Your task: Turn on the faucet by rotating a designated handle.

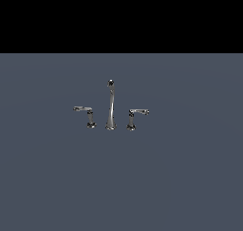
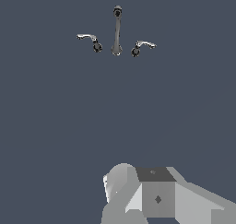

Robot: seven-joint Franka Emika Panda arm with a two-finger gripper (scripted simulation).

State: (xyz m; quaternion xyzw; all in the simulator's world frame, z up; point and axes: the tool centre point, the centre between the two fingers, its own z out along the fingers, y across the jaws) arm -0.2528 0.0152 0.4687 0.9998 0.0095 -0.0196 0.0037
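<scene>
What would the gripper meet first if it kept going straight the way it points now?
Probably the faucet, likely its spout or the bare surface before it. The way looks free up to there, but the jaws are not visible and depth is unclear.

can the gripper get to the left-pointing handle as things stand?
Probably yes. The handle stands apart from the spout and twin handle, with only bare floor showing between it and the gripper body. The fingers aren't visible, and the gap remains wide.

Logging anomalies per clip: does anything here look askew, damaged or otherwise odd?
Nothing stands out. The faucet stands upright on the flat grey surface, spout between two lever handles; the handle points to the exterior view's left, its twin to the right. The arm is far from them.
</scene>
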